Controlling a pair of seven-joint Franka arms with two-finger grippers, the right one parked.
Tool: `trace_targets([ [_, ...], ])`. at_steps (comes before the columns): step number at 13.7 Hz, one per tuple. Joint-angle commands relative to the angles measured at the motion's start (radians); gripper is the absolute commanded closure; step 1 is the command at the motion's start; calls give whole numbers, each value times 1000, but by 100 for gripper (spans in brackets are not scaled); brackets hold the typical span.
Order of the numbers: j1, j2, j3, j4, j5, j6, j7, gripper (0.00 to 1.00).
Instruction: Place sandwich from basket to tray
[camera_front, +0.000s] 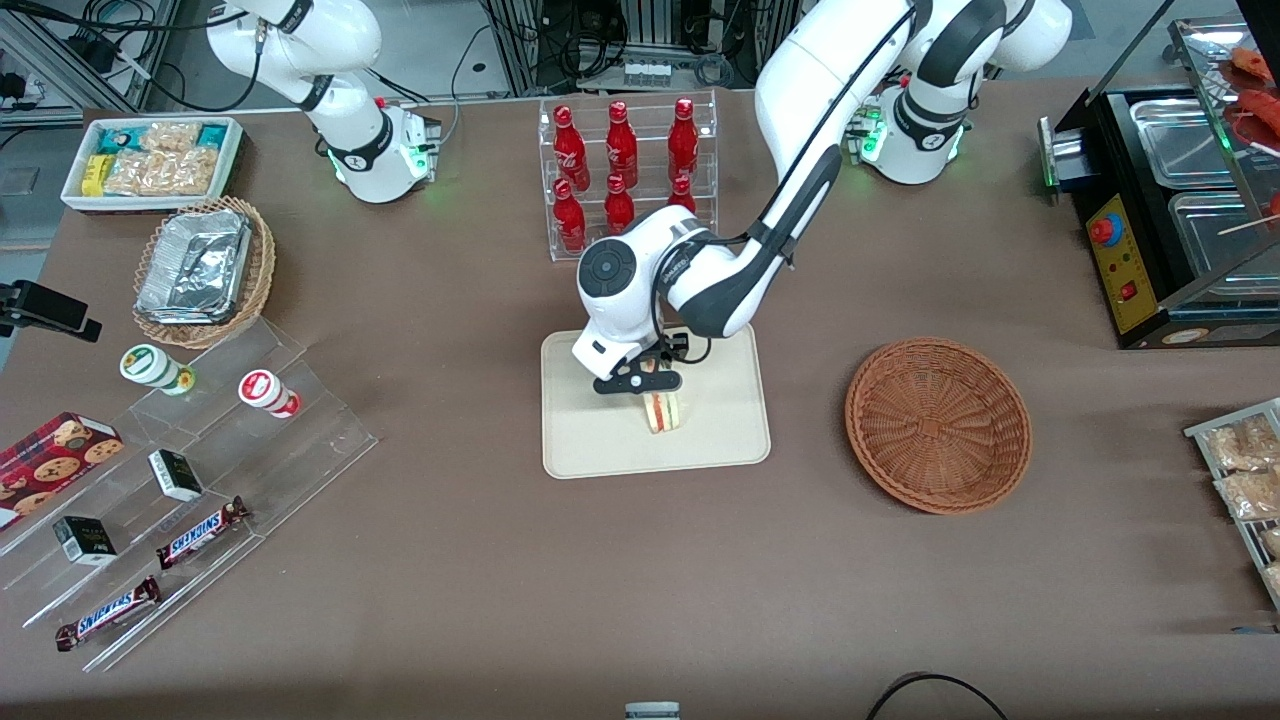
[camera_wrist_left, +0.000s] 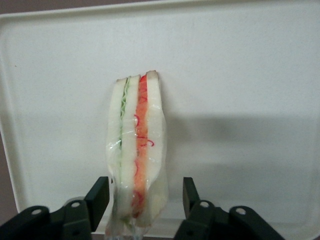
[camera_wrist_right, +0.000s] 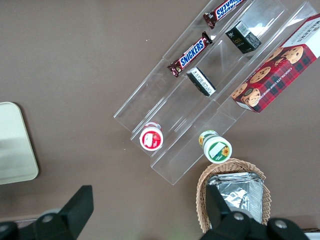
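The sandwich (camera_front: 664, 410) stands on its edge on the cream tray (camera_front: 720, 430), near the middle. In the left wrist view the sandwich (camera_wrist_left: 137, 150) shows its red and green layers against the tray (camera_wrist_left: 240, 75). My left gripper (camera_front: 645, 385) is low over the tray, straddling one end of the sandwich. Its fingers (camera_wrist_left: 98, 196) are open, with a clear gap between one finger and the bread. The reddish-brown basket (camera_front: 938, 425) sits empty beside the tray, toward the working arm's end of the table.
A clear rack of red bottles (camera_front: 625, 170) stands just farther from the front camera than the tray. A stepped acrylic shelf with snacks (camera_front: 190, 480), a tan foil basket (camera_front: 205, 270) and a white snack bin (camera_front: 150, 160) lie toward the parked arm's end. A black food warmer (camera_front: 1170, 210) stands at the working arm's end.
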Motion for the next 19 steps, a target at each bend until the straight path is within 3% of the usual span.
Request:
trace_targets([
  [1,-8,-121,39,4,6,-143,-76,0],
  [6,148,-401,65,-12,-4,-380,-61,0],
  [12,413,-655,65,-70,-61,-554,368,0],
  [14,531,-730,67,-130,-110,-561,567,0],
  [19,729,-808,70,-219,-116,-560,905,0],
])
